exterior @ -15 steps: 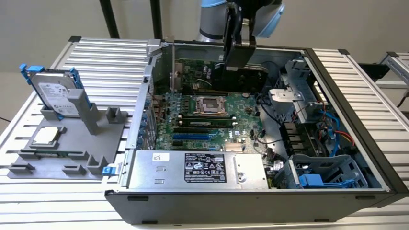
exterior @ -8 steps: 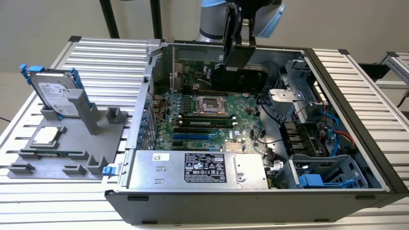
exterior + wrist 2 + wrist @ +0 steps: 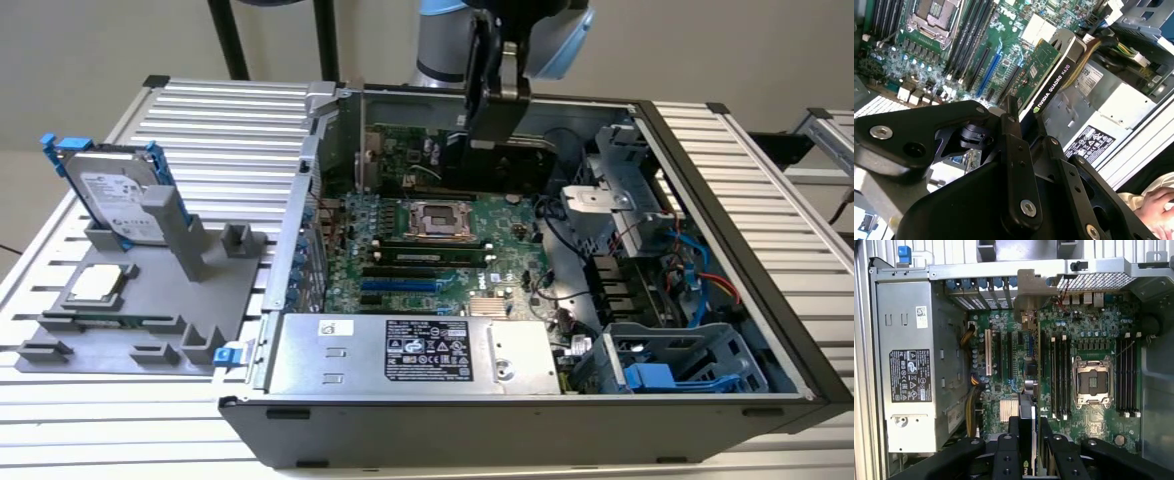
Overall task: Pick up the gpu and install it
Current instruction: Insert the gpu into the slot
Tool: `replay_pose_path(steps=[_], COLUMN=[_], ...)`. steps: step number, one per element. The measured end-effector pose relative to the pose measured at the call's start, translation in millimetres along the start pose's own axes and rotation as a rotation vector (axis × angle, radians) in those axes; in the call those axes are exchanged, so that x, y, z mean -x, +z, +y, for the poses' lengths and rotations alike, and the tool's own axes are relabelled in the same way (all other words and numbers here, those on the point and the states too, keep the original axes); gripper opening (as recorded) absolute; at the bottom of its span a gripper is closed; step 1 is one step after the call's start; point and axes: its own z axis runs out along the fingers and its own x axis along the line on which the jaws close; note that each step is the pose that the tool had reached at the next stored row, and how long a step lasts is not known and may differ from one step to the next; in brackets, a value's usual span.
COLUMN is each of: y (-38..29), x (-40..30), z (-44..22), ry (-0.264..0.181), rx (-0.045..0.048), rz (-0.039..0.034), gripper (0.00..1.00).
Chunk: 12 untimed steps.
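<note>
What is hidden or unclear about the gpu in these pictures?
- First wrist view: the gpu, edge-on in the gripper, hides the slot beneath it.
- Second wrist view: the gripper's body hides the gpu's near end.
- Exterior view: the gripper covers much of the gpu; its bracket is unclear.

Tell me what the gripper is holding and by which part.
The gripper holds the gpu, fingers clamped on its two faces at the upper edge.

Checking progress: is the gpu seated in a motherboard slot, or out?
Out: the claw grips the gpu on edge above the motherboard.
</note>
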Motion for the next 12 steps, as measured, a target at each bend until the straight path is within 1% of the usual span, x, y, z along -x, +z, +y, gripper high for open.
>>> replay_pose_path(steps=[6, 9, 12], y=[4.4, 7.3, 10.7], x=[11.5, 15.2, 17.0], z=[0.6, 0.7, 0.7], ry=[0.0, 0.0, 0.0], rx=[-0.0004, -0.0006, -0.0008], rz=[0.0057, 0.0095, 0.012], gripper=[0.0, 0.0, 0.0])
